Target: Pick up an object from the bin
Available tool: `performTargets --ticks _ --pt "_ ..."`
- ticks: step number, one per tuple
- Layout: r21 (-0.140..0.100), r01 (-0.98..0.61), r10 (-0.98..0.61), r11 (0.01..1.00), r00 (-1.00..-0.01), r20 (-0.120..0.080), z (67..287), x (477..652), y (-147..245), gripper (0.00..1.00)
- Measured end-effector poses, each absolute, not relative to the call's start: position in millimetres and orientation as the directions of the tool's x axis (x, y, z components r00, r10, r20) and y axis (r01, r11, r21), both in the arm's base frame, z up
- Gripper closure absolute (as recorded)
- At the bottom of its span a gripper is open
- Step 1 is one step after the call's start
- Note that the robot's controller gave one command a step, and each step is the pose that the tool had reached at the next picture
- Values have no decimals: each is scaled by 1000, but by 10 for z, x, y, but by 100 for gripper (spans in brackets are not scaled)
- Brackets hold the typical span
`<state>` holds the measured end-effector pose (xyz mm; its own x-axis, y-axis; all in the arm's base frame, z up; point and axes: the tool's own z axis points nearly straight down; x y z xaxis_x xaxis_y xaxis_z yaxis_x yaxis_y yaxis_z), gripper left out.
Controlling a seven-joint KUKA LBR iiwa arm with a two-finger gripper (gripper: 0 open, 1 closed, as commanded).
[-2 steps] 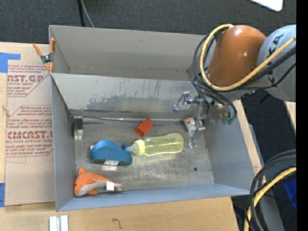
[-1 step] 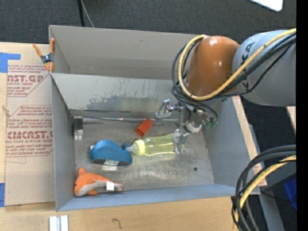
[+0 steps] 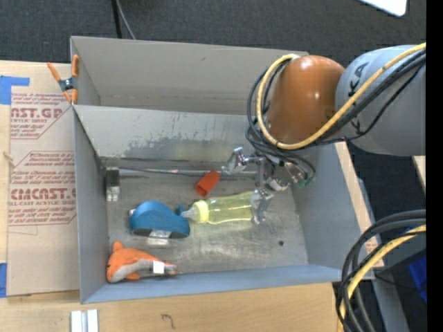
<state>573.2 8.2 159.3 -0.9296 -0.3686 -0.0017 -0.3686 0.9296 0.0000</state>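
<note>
We are noting an orange toy (image 3: 135,265) by the near wall, with a blue object (image 3: 158,220) just behind it. The pale yellow bottle (image 3: 221,211) is lying mid-floor, long axis left-right, cap pointing left at the blue object. The gripper (image 3: 260,208) is covering its right end; open or closed, we cannot tell. The arm is hanging in from the right

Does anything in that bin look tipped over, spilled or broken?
Nothing looks spilled or broken. The yellow bottle lies on its side mid-bin, its right end by the gripper. A small orange piece lies loose just above its neck; whether it is the bottle's cap I cannot tell.
</note>
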Motion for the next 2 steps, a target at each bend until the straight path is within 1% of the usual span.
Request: performTargets --ticks 1,2 --pt "-2 -471 -471 882 -882 -6 885 5622 190 0" --pt "-2 -481 -481 876 -876 -9 904 5633 203 100"
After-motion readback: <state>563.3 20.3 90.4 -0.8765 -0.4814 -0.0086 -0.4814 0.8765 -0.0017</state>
